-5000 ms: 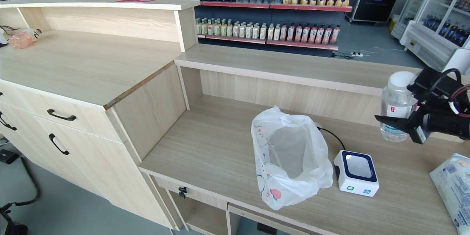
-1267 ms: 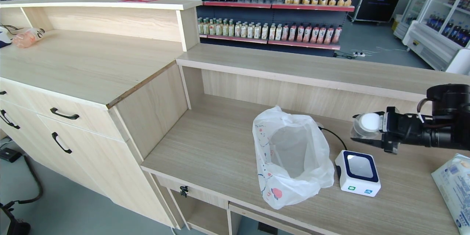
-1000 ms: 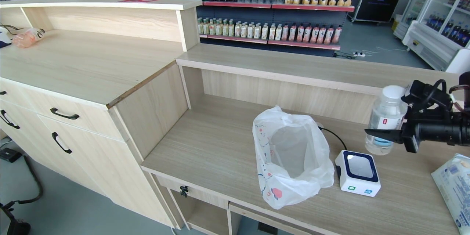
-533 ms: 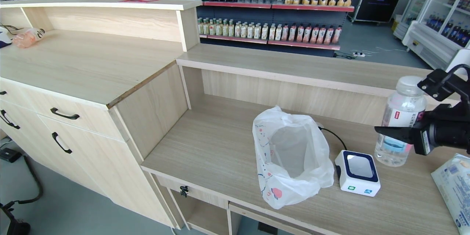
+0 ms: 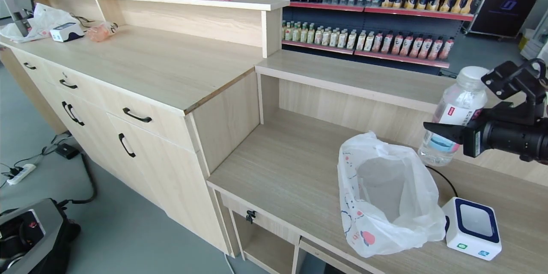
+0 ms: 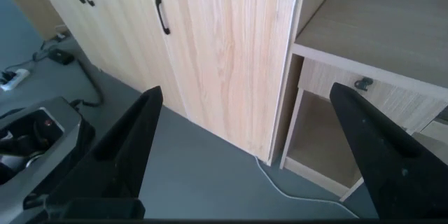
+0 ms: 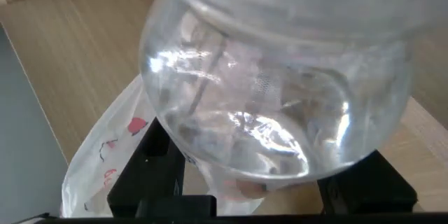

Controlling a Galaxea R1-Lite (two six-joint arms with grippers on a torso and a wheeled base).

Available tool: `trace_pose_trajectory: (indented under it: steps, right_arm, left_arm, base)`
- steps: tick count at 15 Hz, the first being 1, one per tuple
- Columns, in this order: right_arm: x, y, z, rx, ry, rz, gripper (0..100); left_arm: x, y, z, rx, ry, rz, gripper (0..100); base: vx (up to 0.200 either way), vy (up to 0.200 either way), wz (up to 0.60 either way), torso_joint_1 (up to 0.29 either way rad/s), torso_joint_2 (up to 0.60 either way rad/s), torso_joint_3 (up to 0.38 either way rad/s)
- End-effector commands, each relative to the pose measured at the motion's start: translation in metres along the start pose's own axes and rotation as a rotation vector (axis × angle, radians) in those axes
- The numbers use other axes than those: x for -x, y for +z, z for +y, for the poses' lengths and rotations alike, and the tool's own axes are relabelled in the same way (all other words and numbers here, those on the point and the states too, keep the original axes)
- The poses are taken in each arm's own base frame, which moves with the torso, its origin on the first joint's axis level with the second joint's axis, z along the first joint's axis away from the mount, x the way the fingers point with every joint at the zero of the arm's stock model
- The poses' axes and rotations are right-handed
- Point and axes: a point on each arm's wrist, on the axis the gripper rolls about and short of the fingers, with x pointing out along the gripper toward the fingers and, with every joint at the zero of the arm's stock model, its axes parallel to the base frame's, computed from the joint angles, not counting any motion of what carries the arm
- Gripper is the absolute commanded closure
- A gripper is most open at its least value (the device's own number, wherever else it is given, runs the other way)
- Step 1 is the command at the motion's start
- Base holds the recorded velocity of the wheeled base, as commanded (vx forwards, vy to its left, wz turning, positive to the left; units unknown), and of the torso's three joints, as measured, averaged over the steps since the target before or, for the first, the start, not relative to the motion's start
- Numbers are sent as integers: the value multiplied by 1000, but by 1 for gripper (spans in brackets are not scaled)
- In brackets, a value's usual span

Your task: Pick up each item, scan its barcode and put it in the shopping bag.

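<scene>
No word or number could be read from where I stood. The bottle (image 5: 451, 120) carried a white label (image 5: 458, 113) with a small red patch, its print too small to make out. The scanner (image 5: 473, 227) had two little square marks on its front edge, one green and one blue, neither legible. The bag (image 5: 385, 197) bore red and blue drawings, with no lettering I could tell. A black case (image 5: 503, 4) at the back showed a blue emblem. The shelf bottles (image 5: 364, 40) had labels too far off to read.
</scene>
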Motion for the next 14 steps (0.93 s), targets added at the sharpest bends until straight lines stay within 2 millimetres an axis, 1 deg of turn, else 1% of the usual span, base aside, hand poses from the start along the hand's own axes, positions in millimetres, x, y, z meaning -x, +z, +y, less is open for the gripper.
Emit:
trace_pose_trajectory:
  steps: [1, 3, 4, 5, 6, 7, 8, 9, 11, 14]
  right_arm:
    - [-27, -20, 1, -26, 37, 51, 100]
    - [-41, -33, 5, -27, 51, 58, 100]
    - [-53, -47, 10, -27, 65, 60, 100]
    - [-61, -56, 14, -22, 70, 50, 100]
    - [-65, -64, 16, -25, 74, 60, 100]
    - [-67, -69, 18, -29, 81, 73, 100]
    - [-68, -79, 21, -36, 90, 92, 100]
    - [-72, -85, 23, -37, 92, 93, 100]
    - [-76, -89, 27, -32, 100, 85, 100]
    - [-84, -100, 39, -24, 125, 69, 100]
  left_arm:
    - [0, 0, 0, 0, 2, 0, 0]
    - [0, 0, 0, 0, 0, 0, 0]
    - [0, 0, 0, 0, 2, 0, 0]
    - [0, 0, 0, 0, 2, 0, 0]
    - [0, 0, 0, 0, 0, 0, 0]
    - [0, 0, 0, 0, 2, 0, 0]
    - [0, 0, 0, 0, 0, 0, 0]
    - [0, 0, 0, 0, 2, 0, 0]
    - [0, 0, 0, 0, 2, 0, 0]
    - [0, 0, 0, 0, 2, 0, 0]
  base:
    - [0, 0, 0, 0, 0, 0]
    - [0, 0, 0, 0, 0, 0]
    - [0, 0, 0, 0, 0, 0]
    - [0, 0, 0, 0, 0, 0]
    - [0, 0, 0, 0, 0, 0]
    - [0, 0, 0, 0, 0, 0]
    - [0, 0, 0, 0, 0, 0]
    - [0, 0, 0, 0, 0, 0]
    - [0, 0, 0, 0, 0, 0]
    - [0, 0, 0, 0, 0, 0]
